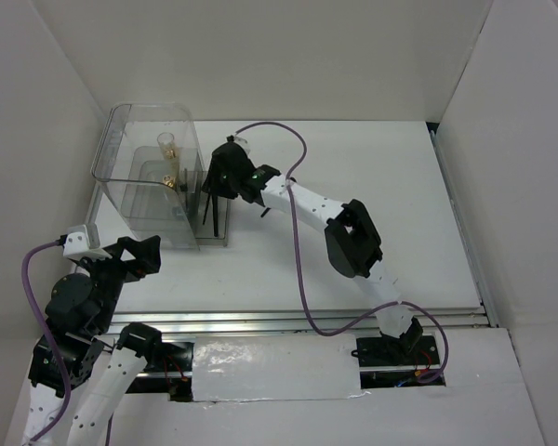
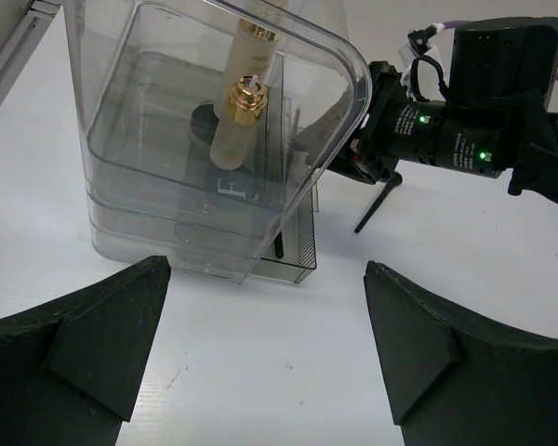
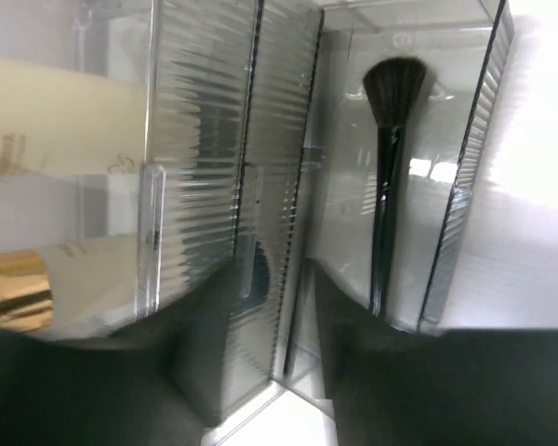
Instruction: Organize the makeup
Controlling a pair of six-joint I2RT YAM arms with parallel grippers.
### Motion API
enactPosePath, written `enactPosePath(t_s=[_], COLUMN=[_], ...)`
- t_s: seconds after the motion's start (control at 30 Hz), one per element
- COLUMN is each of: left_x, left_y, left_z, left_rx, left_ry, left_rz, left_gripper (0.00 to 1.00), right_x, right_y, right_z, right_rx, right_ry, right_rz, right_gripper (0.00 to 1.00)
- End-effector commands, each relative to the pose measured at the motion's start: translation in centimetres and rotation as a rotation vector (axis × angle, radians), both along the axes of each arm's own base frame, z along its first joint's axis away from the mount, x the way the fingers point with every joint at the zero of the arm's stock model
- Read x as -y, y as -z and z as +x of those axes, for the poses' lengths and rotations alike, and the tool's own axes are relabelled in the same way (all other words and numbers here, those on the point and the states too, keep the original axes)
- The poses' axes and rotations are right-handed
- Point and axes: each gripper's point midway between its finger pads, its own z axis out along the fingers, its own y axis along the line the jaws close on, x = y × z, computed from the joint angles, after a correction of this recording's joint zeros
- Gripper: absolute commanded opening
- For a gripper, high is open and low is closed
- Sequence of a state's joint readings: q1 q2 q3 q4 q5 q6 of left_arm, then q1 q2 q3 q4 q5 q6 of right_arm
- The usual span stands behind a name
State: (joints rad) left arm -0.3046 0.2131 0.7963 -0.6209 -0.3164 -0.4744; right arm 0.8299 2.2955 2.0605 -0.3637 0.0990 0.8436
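Note:
A tall pale-yellow bottle [image 2: 234, 149] and a short amber gold-capped bottle [image 2: 245, 97] stand inside the big clear box [image 1: 139, 177]. A dark round shape [image 2: 203, 121], maybe a compact, lies behind them. Thin black brushes [image 1: 210, 212] lie in a ribbed clear holder [image 2: 302, 243] on the box's right side. One brush [image 3: 387, 177] shows its bristles. My right gripper [image 1: 221, 173] hangs over this holder, its jaws [image 3: 274, 307] slightly apart astride a ribbed wall, holding nothing visible. My left gripper [image 2: 270, 344] is wide open and empty above the table before the box.
White walls close in the table on the left, back and right. The right arm [image 1: 353, 237] stretches diagonally across the table middle, its purple cable [image 1: 298, 269] looping over it. A metal rail [image 1: 307, 321] runs along the near edge.

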Motion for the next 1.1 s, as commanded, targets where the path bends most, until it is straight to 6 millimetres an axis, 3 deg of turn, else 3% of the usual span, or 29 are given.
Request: enactPosePath(t_s=[0.0,0.1,0.17,0.27,0.33,0.37,0.4,0.47,0.6,0.73,0.9,1.0,1.07], left_x=[0.3,0.3,0.3,0.3,0.3,0.3,0.3,0.3,0.3,0.3,0.2,0.2,0.2], left_y=[-1.0,-0.9,-0.9,-0.9,-1.0,-1.0,-1.0,-0.9,-1.0,-1.1,-1.0,-1.1,-1.2], left_z=[0.3,0.3,0.3,0.3,0.2,0.2,0.2,0.3,0.2,0.2,0.1,0.0,0.0], left_rx=[0.036,0.031,0.033,0.031,0.034,0.034,0.034,0.033,0.034,0.039,0.04,0.044,0.046], left_ry=[0.014,0.015,0.015,0.014,0.014,0.014,0.014,0.014,0.014,0.012,0.012,0.014,0.014], left_rz=[-0.007,-0.004,-0.005,-0.006,-0.007,-0.007,-0.007,-0.006,-0.007,-0.009,-0.01,-0.01,-0.01], left_gripper=[0.99,0.99,0.99,0.99,0.99,0.99,0.99,1.0,0.99,0.99,0.99,0.99,0.99], right_x=[0.5,1.0,1.9,5.1,8.2,10.6,11.5,14.9,18.7,19.3,19.2,19.3,19.2], right_y=[-1.9,-3.2,-3.6,-3.9,-2.7,-1.1,-0.9,2.5,6.3,9.5,11.2,12.0,12.3], right_z=[0.6,0.5,0.7,2.1,2.8,4.1,4.7,5.4,5.6,5.8,6.3,6.2,5.9], right_rx=[0.027,0.049,0.051,0.043,-0.032,-0.073,-0.095,-0.187,-0.252,-0.292,-0.315,-0.322,-0.331], right_ry=[0.029,0.037,0.057,0.157,0.279,0.343,0.383,0.438,0.504,0.469,0.425,0.409,0.387], right_rz=[0.03,0.049,0.028,-0.018,-0.084,-0.127,-0.132,-0.221,-0.356,-0.397,-0.431,-0.449,-0.441], right_gripper=[0.51,0.61,0.62,0.67,0.69,0.69,0.69,0.69,0.69,0.68,0.66,0.57,0.4])
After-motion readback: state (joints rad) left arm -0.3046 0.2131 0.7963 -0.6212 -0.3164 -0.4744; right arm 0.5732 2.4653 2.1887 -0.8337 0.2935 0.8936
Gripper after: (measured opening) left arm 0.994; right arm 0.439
